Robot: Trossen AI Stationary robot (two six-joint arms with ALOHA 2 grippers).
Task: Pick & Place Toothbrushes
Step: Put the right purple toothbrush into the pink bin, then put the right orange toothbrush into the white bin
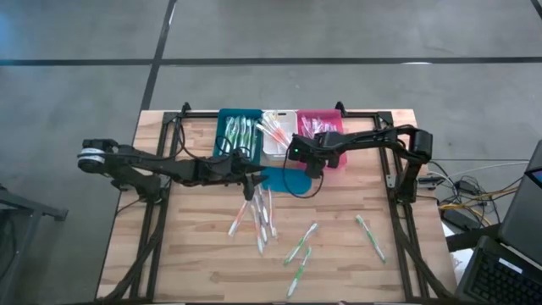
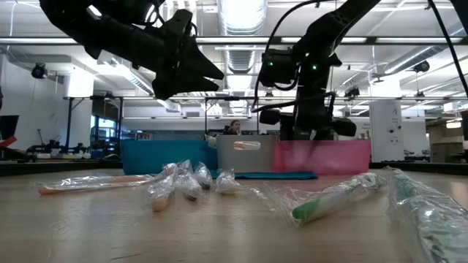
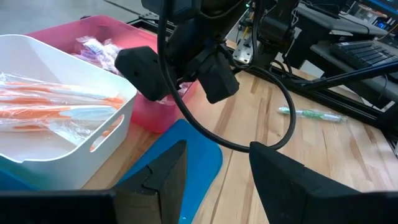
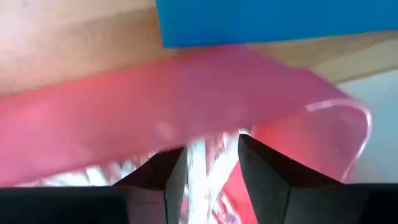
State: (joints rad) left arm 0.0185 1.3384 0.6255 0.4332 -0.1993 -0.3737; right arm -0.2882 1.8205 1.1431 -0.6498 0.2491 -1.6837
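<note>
From above, the right end effector (image 1: 315,163) reaches down inside the near edge of the pink bin (image 1: 322,127), while the left end effector (image 1: 251,174) waits by the flat blue lid (image 1: 284,180) in front of the bins. Wrapped toothbrushes (image 1: 258,216) lie scattered on the bench (image 1: 195,254), more of them already sorted into the teal bin (image 1: 240,129) and white bin (image 1: 278,131). The loose ones sit close together, so a careless pick could drag a neighbour along.

At bench height, crinkled wrappers on the nearest toothbrushes (image 2: 329,201) catch the light; such slippery film could let a brush slide out of a weak pinch. The right end effector (image 2: 307,124) is down inside the pink bin (image 2: 322,155).

From the left wrist, the left end effector (image 3: 214,177) stands open and empty above the blue lid (image 3: 186,155), with the white bin (image 3: 74,149) of orange brushes beside it. The right arm's black cable loops low here and could snag if the arms cross.

From the right wrist, the right end effector (image 4: 211,171) is parted inside the pink bin (image 4: 186,106), with a wrapped toothbrush (image 4: 202,165) between its fingers. Whether it is fully let go cannot be told; film clinging to a finger could lift it back out.
</note>
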